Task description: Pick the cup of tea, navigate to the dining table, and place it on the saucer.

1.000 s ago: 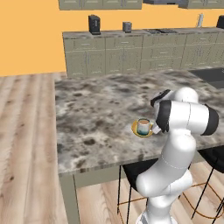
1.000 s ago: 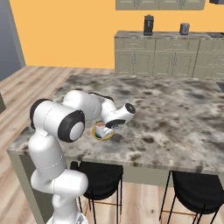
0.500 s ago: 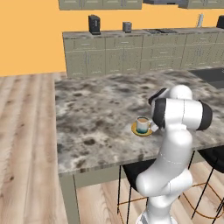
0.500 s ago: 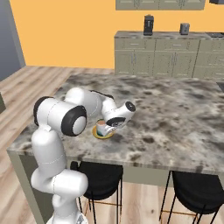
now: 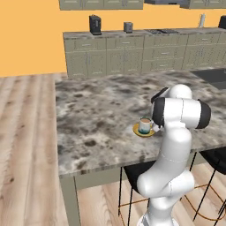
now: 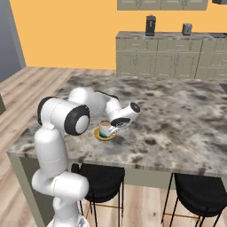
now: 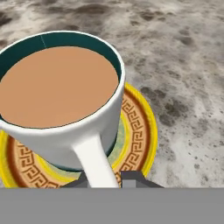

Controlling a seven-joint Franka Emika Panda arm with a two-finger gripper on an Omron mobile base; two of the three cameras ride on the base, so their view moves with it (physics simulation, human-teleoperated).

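Note:
The cup of tea (image 7: 61, 87), white outside and teal inside with brown liquid to its rim, stands upright on the saucer (image 7: 139, 127), a yellow-orange dish with a key pattern. Both sit near the near edge of the dining table (image 7: 183, 65). My gripper (image 7: 107, 180) is shut on the cup's white handle, and its dark fingertips (image 7: 133, 178) flank it. From the left base view, the cup (image 5: 145, 125) and saucer (image 5: 137, 130) lie just left of my forearm on the table (image 5: 97, 106). In the right base view the gripper (image 6: 113, 130) holds the cup (image 6: 104, 128) over the saucer (image 6: 99, 135).
Black bar stools (image 6: 197, 193) stand under the table's near edge (image 6: 133, 162). A wall counter with grey cabinets (image 5: 132, 57) runs along the back, carrying a dark coffee machine (image 5: 95, 24) and a small appliance (image 5: 128, 27). A dark inset (image 5: 214, 75) lies at the table's far right.
My elbow and upper arm have shifted slightly. The cup has stayed on the saucer with the gripper at its handle.

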